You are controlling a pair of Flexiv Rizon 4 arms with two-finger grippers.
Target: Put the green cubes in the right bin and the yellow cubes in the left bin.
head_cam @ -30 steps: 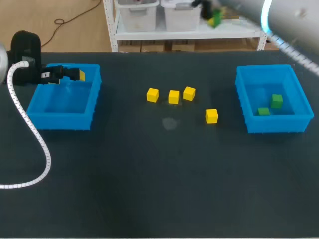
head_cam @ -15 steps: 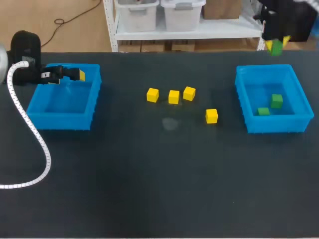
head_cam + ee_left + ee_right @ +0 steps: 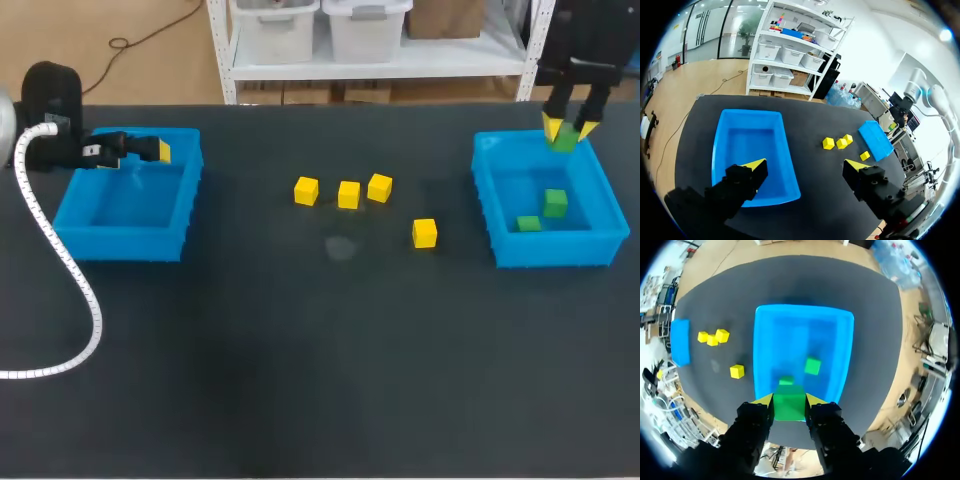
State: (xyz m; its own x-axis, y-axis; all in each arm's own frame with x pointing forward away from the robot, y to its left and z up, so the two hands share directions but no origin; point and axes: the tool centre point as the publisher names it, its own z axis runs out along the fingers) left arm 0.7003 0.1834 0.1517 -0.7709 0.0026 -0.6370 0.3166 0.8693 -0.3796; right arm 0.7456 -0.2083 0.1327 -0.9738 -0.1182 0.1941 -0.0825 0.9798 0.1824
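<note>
Hovering over the right bin's [image 3: 487,205] far rim, your right gripper [image 3: 567,130] pinches a green cube [image 3: 789,404]; two other green cubes [image 3: 556,203] lie inside. Your left gripper [image 3: 806,166] hangs spread above the left bin [image 3: 719,150], with four yellow cubes [image 3: 347,194] between the bins.

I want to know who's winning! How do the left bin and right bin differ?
The left bin holds no cubes; the right bin holds two green cubes. The left tool by the left bin is open; the right tool above the right bin's rim grips a third green cube. Both bins are blue.
</note>
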